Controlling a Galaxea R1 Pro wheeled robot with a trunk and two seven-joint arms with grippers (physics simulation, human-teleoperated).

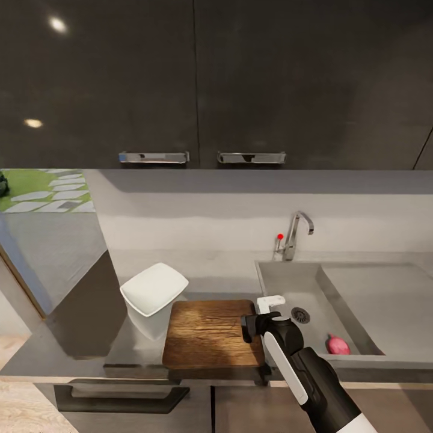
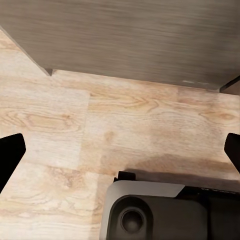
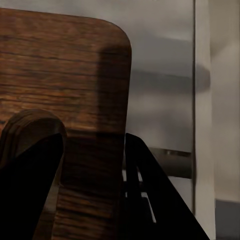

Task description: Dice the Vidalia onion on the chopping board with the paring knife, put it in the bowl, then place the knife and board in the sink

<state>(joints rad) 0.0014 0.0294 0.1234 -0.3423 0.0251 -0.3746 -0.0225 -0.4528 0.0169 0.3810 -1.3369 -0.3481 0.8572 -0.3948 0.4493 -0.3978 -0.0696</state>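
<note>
The dark brown chopping board (image 1: 207, 334) is held just above the countertop, left of the sink (image 1: 282, 282). My right gripper (image 1: 263, 310) is at the board's right edge. In the right wrist view its two dark fingers (image 3: 30, 165) stand close on either side of the chopping board (image 3: 60, 75), gripping that edge. The pinkish Vidalia onion (image 1: 337, 344) rests whole in the basin near its front wall. The white square bowl (image 1: 154, 287) stands behind the board's left corner. The paring knife is out of view. My left gripper (image 2: 120, 152) hangs open over the wooden floor.
A chrome tap (image 1: 299, 231) with a red-tipped lever rises behind the sink, and a flat drainboard (image 1: 385, 294) lies to its right. Dark wall cupboards (image 1: 198, 84) hang overhead. Drawer fronts (image 1: 120, 397) run below the counter. The robot's base (image 2: 160, 210) shows below the left gripper.
</note>
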